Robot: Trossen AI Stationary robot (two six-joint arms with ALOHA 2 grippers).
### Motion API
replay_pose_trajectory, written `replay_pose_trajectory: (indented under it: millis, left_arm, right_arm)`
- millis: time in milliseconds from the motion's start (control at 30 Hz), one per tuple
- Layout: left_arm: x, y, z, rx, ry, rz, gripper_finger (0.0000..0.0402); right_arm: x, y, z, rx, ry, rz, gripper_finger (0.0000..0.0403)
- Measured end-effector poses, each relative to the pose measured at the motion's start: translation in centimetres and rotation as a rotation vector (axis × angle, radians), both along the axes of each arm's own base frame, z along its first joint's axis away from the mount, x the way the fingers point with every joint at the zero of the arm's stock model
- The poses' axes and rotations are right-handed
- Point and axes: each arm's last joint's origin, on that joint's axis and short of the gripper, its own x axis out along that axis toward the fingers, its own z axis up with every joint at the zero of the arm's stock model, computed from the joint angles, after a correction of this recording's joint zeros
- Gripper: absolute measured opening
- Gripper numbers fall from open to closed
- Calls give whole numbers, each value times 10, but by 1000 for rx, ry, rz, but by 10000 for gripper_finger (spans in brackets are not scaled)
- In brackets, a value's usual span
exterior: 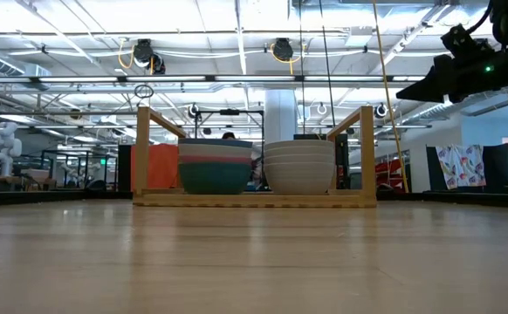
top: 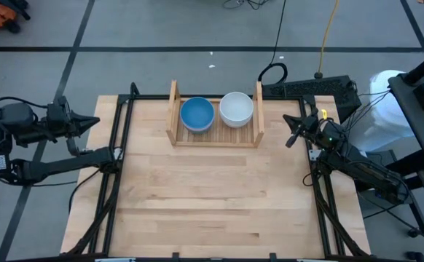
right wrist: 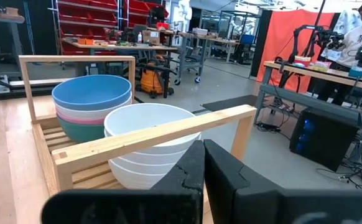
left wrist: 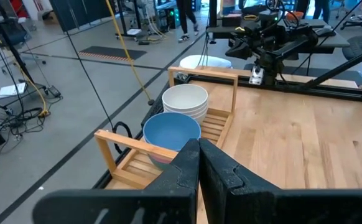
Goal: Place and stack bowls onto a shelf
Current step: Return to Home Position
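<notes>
The shelf (top: 173,110) sits upper centre of the high view on the desk (top: 212,196), holding two stacks. A blue bowl (top: 197,114) tops the left stack, above a pink bowl (exterior: 215,160) and a teal bowl (exterior: 215,179). The right stack is white bowls (top: 236,108). The left pincer (top: 92,121) at mid-left and the right pincer (top: 291,140) at mid-right are both closed and empty.

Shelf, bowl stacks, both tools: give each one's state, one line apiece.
Shelf: upright on the table, holding two stacks.
Blue-topped stack: nested, blue on top, teal at bottom.
White stack: nested, all white.
Left tool: shut, empty, by the table's left edge.
Right tool: shut, empty, by the table's right edge.
</notes>
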Motion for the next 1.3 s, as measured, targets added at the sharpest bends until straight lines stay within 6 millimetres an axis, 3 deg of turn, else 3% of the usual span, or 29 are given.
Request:
replay_pose_trajectory:
  millis: [967, 1300]
  left_arm:
    - [0, -1, 0, 46, 14, -40, 8]
    - [0, -2, -1, 43, 33, -76, 8]
  right_arm:
    - [0, 0, -2, 20, 7, 20, 0]
    - [5, -3, -24, 12, -65, 17, 0]
